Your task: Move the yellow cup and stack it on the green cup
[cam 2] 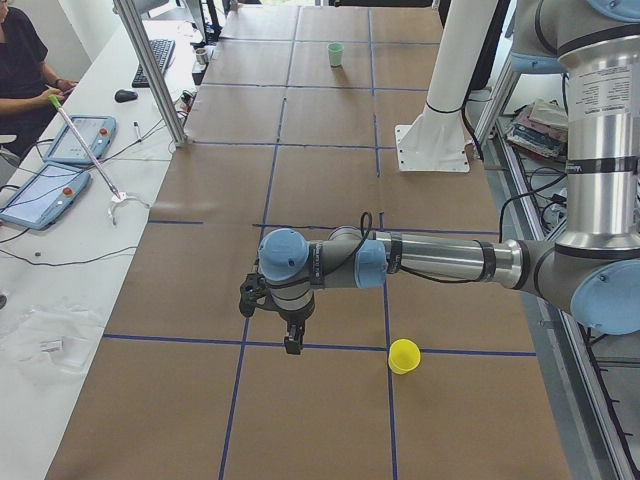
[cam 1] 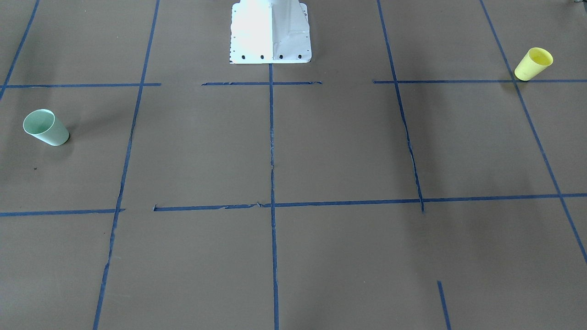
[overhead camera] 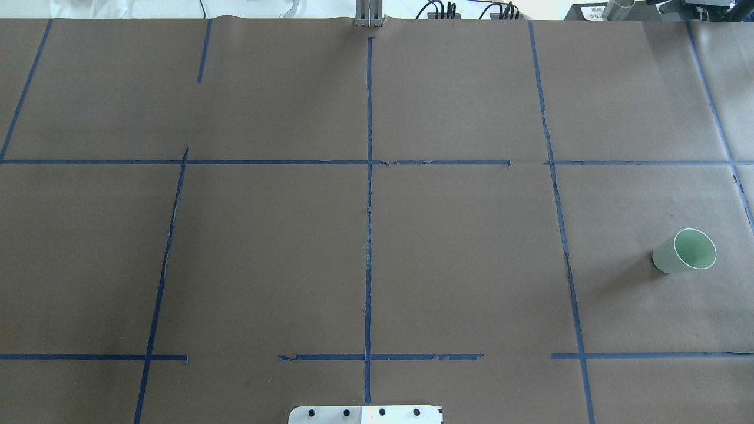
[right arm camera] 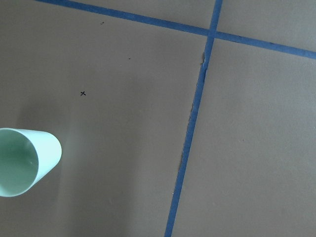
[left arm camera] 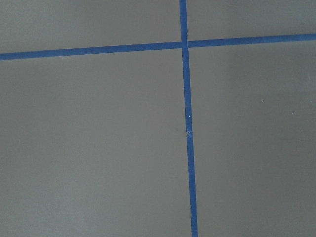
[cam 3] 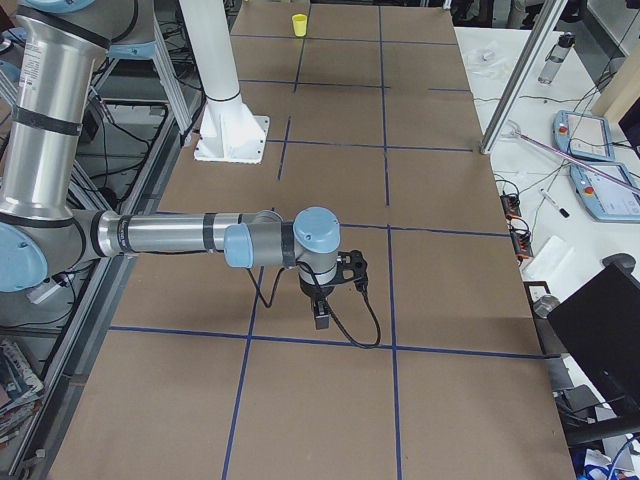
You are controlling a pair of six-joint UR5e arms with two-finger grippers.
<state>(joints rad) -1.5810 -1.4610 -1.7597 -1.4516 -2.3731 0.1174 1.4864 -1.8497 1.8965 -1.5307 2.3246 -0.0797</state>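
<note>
The yellow cup (cam 1: 533, 63) stands upright on the brown table on the robot's left side; it also shows in the exterior left view (cam 2: 403, 356) and, far off, in the exterior right view (cam 3: 299, 24). The green cup (cam 1: 46, 127) stands upright on the robot's right side; it also shows in the overhead view (overhead camera: 685, 251) and at the right wrist view's lower left (right arm camera: 22, 168). My left gripper (cam 2: 290, 340) hangs above the table, to the left of the yellow cup in that view. My right gripper (cam 3: 320, 315) hangs above the table. I cannot tell whether either is open or shut.
Blue tape lines (overhead camera: 369, 194) divide the brown paper table into squares. The white robot base (cam 1: 270, 32) stands at the table's middle edge. An operator (cam 2: 25, 70) sits with tablets and cables at the side bench. A metal post (cam 2: 150, 70) stands at the table's edge.
</note>
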